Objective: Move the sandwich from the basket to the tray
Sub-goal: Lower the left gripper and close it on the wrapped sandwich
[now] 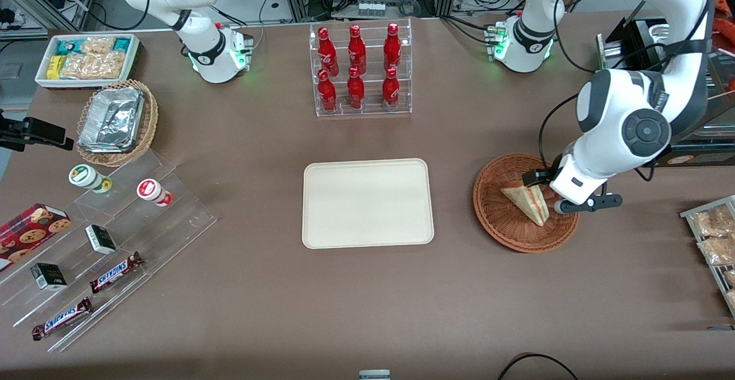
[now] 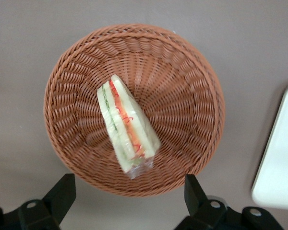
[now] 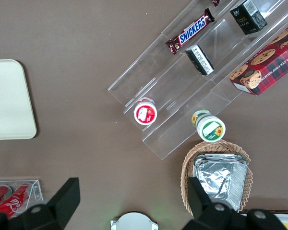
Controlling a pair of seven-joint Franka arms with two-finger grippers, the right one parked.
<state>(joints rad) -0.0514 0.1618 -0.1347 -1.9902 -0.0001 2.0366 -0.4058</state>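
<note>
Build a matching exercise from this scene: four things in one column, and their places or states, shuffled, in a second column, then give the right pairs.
Things
1. sandwich
2. tray
3. claw
4. cola bottles

Places or states
A. bare, on the table beside the basket, toward the parked arm's end
B. standing in a clear tiered rack
C. open, above the basket, holding nothing
D. lying in the basket, in clear wrap

Pairs: 1-D, 2-A, 3-C, 4-B
</note>
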